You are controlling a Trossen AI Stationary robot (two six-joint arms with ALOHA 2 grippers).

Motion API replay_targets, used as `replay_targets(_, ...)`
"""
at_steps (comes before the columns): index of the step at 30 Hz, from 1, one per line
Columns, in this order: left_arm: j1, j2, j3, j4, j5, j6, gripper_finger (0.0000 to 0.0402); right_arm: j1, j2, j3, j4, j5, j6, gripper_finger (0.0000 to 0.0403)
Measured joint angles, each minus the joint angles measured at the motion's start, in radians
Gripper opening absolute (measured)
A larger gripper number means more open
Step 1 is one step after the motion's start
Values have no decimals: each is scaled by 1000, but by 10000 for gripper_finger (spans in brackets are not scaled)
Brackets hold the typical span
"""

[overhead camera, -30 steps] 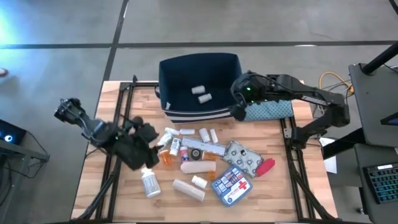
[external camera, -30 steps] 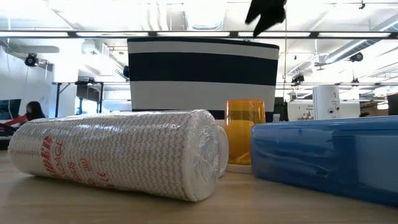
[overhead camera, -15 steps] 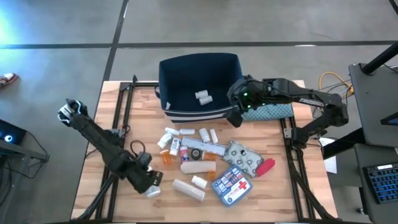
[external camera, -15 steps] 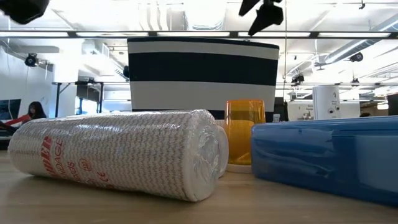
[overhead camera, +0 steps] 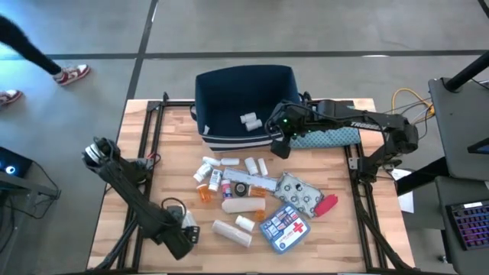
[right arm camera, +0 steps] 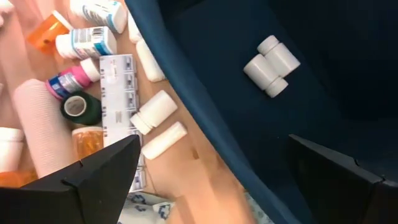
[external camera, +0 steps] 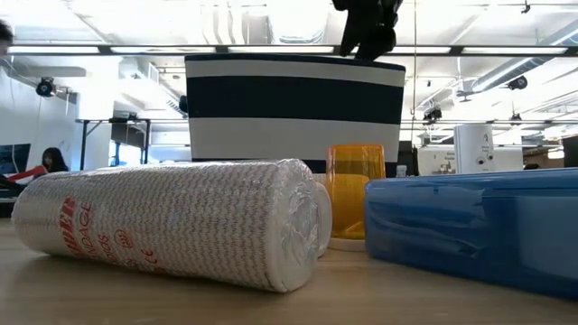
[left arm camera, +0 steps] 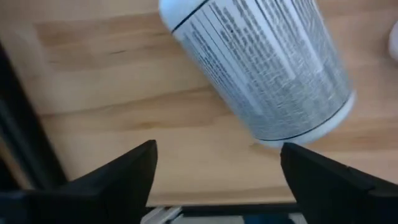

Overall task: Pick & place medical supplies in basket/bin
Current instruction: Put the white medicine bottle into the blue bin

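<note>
- Two white bottles point(overhead camera: 250, 120) lay side by side inside the navy bin point(overhead camera: 214, 88) at the table's far edge.
- The remaining supplies crowded the wooden table point(overhead camera: 351, 221) in front of the bin: an orange vial point(overhead camera: 205, 195), beige bandage rolls point(overhead camera: 231, 233), a silver blister pack point(overhead camera: 298, 195), a blue first-aid pouch point(overhead camera: 285, 223) and a red tool point(overhead camera: 327, 205).
- The right gripper point(overhead camera: 279, 137) hung spread over the bin's near right corner, beside a patterned cloth point(overhead camera: 328, 137).
- The left gripper point(left arm camera: 214, 180) stood spread low at the near left, a white labelled bottle point(left arm camera: 261, 65) lying just ahead of its fingers.
- A person's legs and red shoes point(overhead camera: 72, 74) crossed the grey floor beyond.
- The low view showed the bin's white stripes point(external camera: 289, 135) behind a bandage roll point(external camera: 172, 221).
</note>
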Motion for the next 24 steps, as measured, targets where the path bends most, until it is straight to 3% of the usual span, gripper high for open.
replay_targets(10,24,56,80,-23,-100,-5,338,0,-7,0,-4,7,-32,384)
replay_targets(13,24,54,117,-98,-160,63,338,0,-7,0,-4,7,-43,384)
replay_targets(15,24,53,147,-159,-169,183,338,0,-7,0,-4,8,-50,384)
replay_targets(19,32,52,173,-242,-197,569,338,-1,-7,0,-4,19,-76,384)
replay_targets(24,80,52,114,-237,-230,1005,338,-1,-7,0,-1,28,-84,384)
